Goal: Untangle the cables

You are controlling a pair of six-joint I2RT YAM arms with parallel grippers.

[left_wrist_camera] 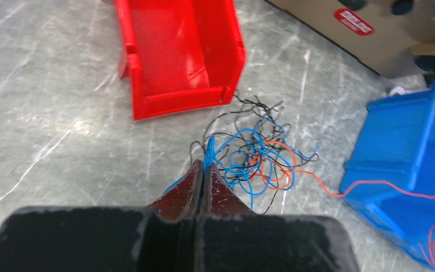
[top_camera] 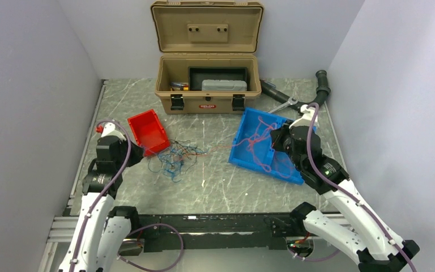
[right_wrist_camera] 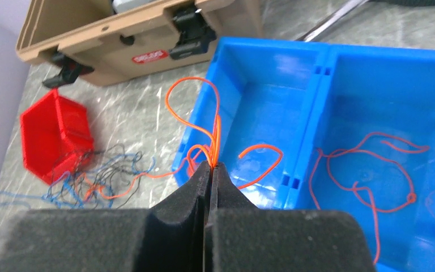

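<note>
Your left gripper (left_wrist_camera: 203, 169) is clamped shut on a blue strand (left_wrist_camera: 209, 148), which stands up from between the tips. It holds at the near-left edge of the tangle (left_wrist_camera: 257, 161), probably so that it anchors that side while something is drawn out of the other.

Just behind it on the table (top_camera: 215, 187) sits the red bin (top_camera: 147, 131). It looks empty, and a few black wires reach its front corner. It reads as the place meant for a colour not yet sorted.

The cables lie in a small knot of blue, black and orange between the two bins, flat on the table and touching neither bin's inside. From its right side one orange strand (left_wrist_camera: 323, 184) runs across the bare table and over the wall of the blue bin (right_wrist_camera: 260, 96).

Your right gripper (right_wrist_camera: 210, 165) is closed on that strand above the bin's compartment nearer the tangle, and loops of it stand up from the tips. Pinching it there lets you drop the strand straight into the bin once it pulls free.

The far compartment already holds loose orange wires (right_wrist_camera: 368, 170), so orange seems to belong here.

With both ends gripped, expect the knot to tighten if you pull hard. Ease the orange out instead.
</note>
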